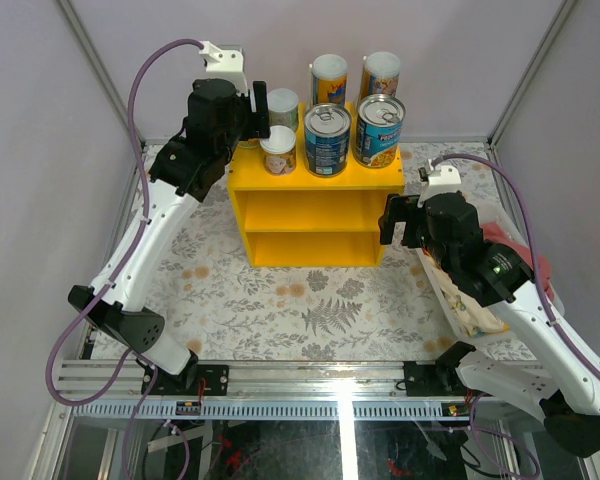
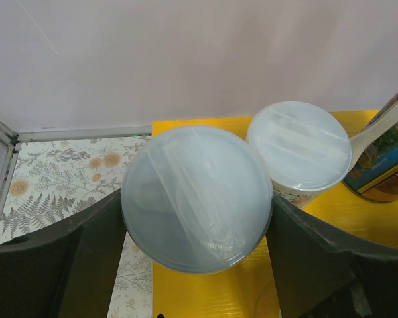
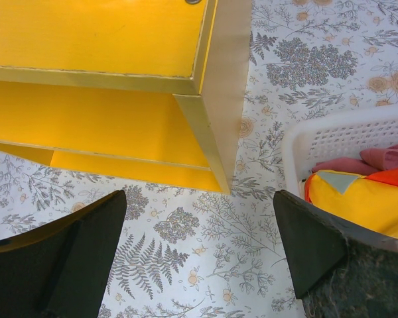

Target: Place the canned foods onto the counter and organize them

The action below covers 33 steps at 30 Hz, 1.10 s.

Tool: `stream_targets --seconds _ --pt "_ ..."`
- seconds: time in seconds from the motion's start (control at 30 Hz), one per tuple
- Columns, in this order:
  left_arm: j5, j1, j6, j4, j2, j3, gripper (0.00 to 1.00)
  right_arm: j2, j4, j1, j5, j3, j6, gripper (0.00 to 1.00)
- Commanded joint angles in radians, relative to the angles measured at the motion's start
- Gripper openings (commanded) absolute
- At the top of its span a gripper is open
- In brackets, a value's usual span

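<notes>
**Small can being released at the shelf unit's left edge**

The left gripper [image 2: 196,212] is opening around a small white-lidded can [image 2: 198,192], one finger at each side of the lid. The can is upright, over the left edge of the yellow shelf unit's [image 2: 358,218] top. Whether its base is seated cannot be seen. A second white-lidded can [image 2: 298,149] is found just beside it, right and further back, so a straight vertical exit is called for. The right gripper [image 3: 199,252] is spread wide and empty, high over the bench [image 3: 205,278] beside the white basket [image 3: 345,136].
</notes>
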Motion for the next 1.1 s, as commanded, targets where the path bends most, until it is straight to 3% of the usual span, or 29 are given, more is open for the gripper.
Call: stream_targets --seconds 0.0,0.27,1.07 --pt "-0.013 -0.010 0.011 0.062 -0.040 -0.010 0.73 -0.013 0.040 -0.008 -0.004 0.007 -0.013 1.00" --pt "-0.007 -0.010 0.001 0.060 -0.045 -0.012 0.78 -0.011 0.041 -0.008 -0.008 0.015 -0.016 1.00" --pt "-0.016 -0.010 -0.010 0.071 -0.063 -0.003 0.80 -0.004 0.046 -0.008 -0.013 0.018 -0.017 1.00"
